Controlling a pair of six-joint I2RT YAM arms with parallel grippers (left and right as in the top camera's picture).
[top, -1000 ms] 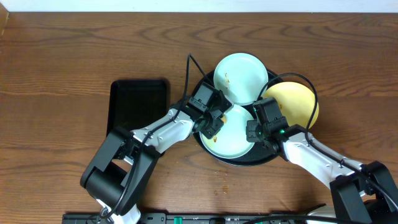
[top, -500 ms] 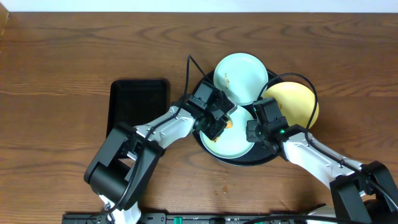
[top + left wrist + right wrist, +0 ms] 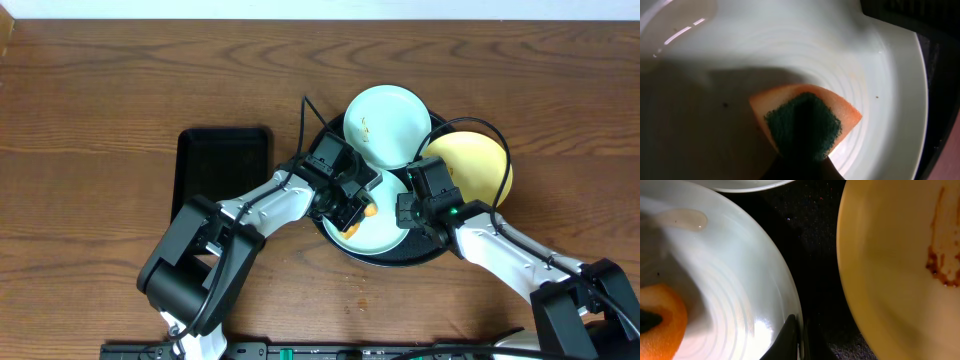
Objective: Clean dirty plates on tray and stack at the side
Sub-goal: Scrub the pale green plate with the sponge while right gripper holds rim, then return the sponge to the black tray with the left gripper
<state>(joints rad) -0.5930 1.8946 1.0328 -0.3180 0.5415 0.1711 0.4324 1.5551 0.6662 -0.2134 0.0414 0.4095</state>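
Scrubbing is only on plate one of three as far as I can judge, so this job is early on. The left gripper (image 3: 354,204) is clamped down on a sponge (image 3: 805,122) and pressing it onto the front plate (image 3: 382,236), which sits on the near side of the tray (image 3: 815,245). The right gripper (image 3: 406,211) is at that plate's right edge. Both fingers show in its wrist view, one on each side of the rim, so it looks to be actually pinching the plate, not just resting there.

Nothing is stacked off to the side yet. All three plates are on the tray: the back plate (image 3: 388,125) has a few brown specks near its left side, and the yellow plate (image 3: 480,165) on the right has a rusty brown smear that looks dried on. So my guess is two full cleans plus all the stacking are left.

Material-wise, the sponge is soft orange foam with a coarse dark green scouring pad on the upper face, bent into a wedge under the grip. The front plate is glossy and pale, round and shallow, with faint concentric rings and a couple of tiny dark specks. The tray is shiny black with fine sparkle in it. A smaller rectangular tray (image 3: 222,170) sits apart on the wooden table (image 3: 100,100), looking matte black
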